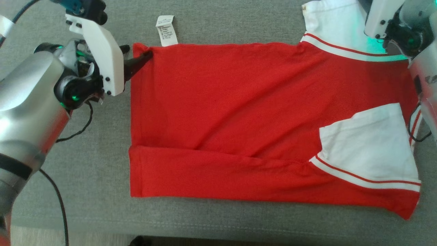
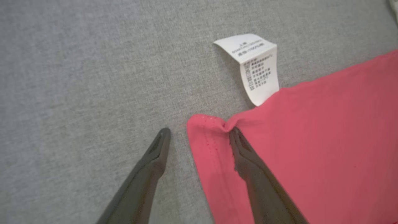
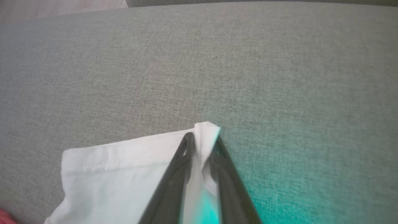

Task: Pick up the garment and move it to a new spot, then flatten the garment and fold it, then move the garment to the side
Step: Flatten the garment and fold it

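The red garment (image 1: 222,102) with white sleeves lies spread flat on a grey cushioned surface (image 1: 102,153), its lower edge folded up in a band. A white care label (image 1: 166,30) sticks out at its far left corner. My left gripper (image 2: 199,132) is open at that corner: one finger (image 2: 248,161) rests on the red fabric (image 2: 326,140), the other (image 2: 152,161) on the grey surface beside it. My right gripper (image 3: 202,140) is shut on the corner of the white sleeve (image 3: 118,171) at the far right; in the head view its wrist (image 1: 392,24) covers the fingers.
The grey surface's front edge (image 1: 218,229) runs along the bottom of the head view. Black cables (image 1: 61,205) hang by my left arm (image 1: 27,102) and another by my right arm (image 1: 426,89). A strip of pale floor (image 3: 62,6) shows beyond the far edge.
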